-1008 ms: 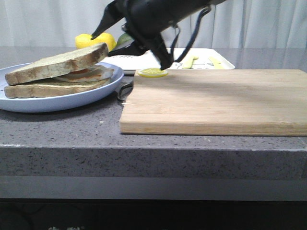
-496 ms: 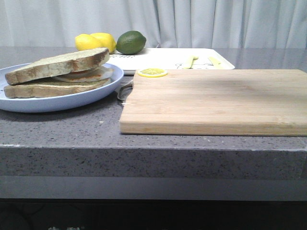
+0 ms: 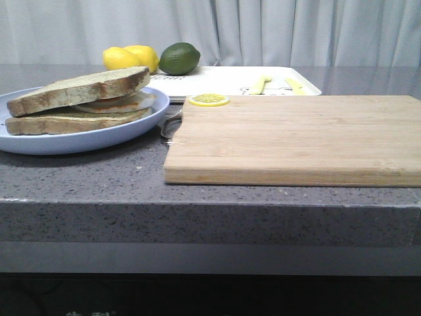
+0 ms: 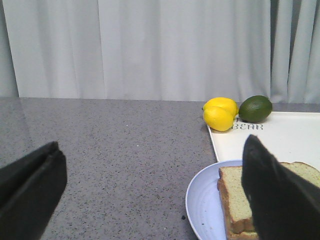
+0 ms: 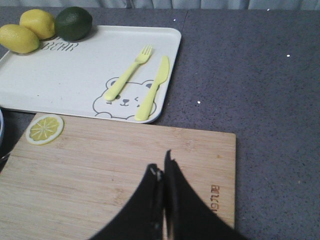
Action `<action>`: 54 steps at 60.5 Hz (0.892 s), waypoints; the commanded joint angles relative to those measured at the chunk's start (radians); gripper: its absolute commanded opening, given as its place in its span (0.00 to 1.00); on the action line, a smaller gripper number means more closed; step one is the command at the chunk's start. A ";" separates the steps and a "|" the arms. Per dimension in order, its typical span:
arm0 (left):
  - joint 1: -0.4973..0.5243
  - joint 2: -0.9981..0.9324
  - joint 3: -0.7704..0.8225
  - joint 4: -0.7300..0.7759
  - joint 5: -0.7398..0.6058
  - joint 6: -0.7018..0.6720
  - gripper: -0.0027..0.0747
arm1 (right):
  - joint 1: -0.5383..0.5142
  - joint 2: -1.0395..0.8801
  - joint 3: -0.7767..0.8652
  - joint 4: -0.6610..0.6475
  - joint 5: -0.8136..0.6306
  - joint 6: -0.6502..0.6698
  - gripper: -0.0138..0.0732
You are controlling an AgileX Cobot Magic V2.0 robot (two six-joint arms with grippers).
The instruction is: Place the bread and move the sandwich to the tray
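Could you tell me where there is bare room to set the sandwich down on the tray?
The tray is bare between the lemons and lime at its far corner and the printed bear with yellow cutlery near the cutting board. That fruit corner is crowded.

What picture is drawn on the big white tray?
A line-drawn bear face on the tray, beside a yellow fork and knife. The right wrist view shows it best.

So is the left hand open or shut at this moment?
Open. In the left wrist view, the left hand has its two dark fingers far apart, with bare counter between them and nothing held.
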 commanded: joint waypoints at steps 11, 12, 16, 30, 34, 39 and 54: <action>-0.008 0.014 -0.029 0.002 -0.074 0.000 0.93 | 0.123 -0.347 0.312 -0.056 -0.325 0.004 0.10; -0.008 0.014 -0.029 0.002 -0.074 0.000 0.93 | 0.128 -0.366 0.336 -0.051 -0.330 0.004 0.10; -0.008 0.014 -0.029 0.002 -0.074 0.000 0.93 | 0.135 -0.462 0.401 -0.039 -0.339 0.004 0.10; -0.008 0.014 -0.029 0.002 -0.086 0.000 0.93 | 0.135 -0.680 0.575 -0.038 -0.396 0.004 0.10; -0.008 0.014 -0.029 -0.008 -0.109 0.000 0.93 | 0.135 -0.691 0.587 -0.038 -0.402 0.004 0.10; -0.008 0.021 -0.032 -0.023 -0.138 0.000 0.93 | 0.135 -0.691 0.588 -0.036 -0.410 0.004 0.10; -0.008 0.299 -0.180 -0.050 0.033 0.000 0.93 | 0.135 -0.691 0.588 -0.016 -0.425 0.004 0.10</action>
